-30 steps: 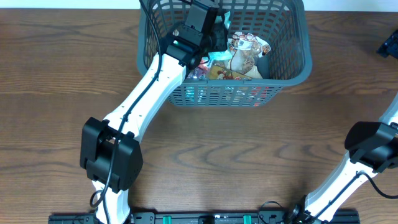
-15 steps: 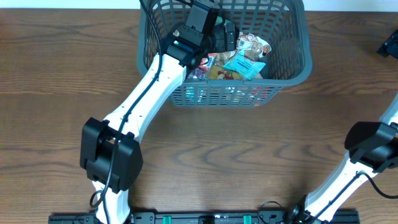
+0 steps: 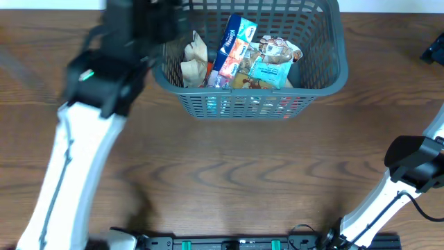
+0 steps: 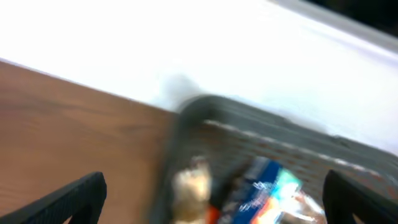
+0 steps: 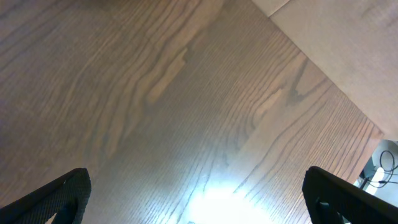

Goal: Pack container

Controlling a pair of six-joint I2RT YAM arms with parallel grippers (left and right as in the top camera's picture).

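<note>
The container (image 3: 338, 55), a dark grey slotted basket, stands at the table's far middle. Inside lie snack packets: a blue one (image 3: 233, 40) standing on edge, a teal one (image 3: 270, 68), a beige one (image 3: 193, 58) and a patterned bag (image 3: 279, 47). My left gripper (image 3: 148, 17) is blurred, just outside the basket's left rim, open and empty. In the left wrist view its gripper (image 4: 211, 198) looks at the basket's corner (image 4: 198, 111) and the blue packet (image 4: 258, 185). My right gripper (image 5: 199, 198) hangs open over bare wood, holding nothing.
The brown wooden table (image 3: 263, 173) spreads in front of the basket. The right arm's base link (image 3: 415, 164) stands at the right edge. A dark object (image 3: 434, 48) sits at the far right edge. A pale surface (image 5: 348, 43) borders the table.
My left gripper opened and let go of the teal packet, which now lies in the basket. The left arm then swung out of the basket to the left, uncovering the blue and beige packets.
</note>
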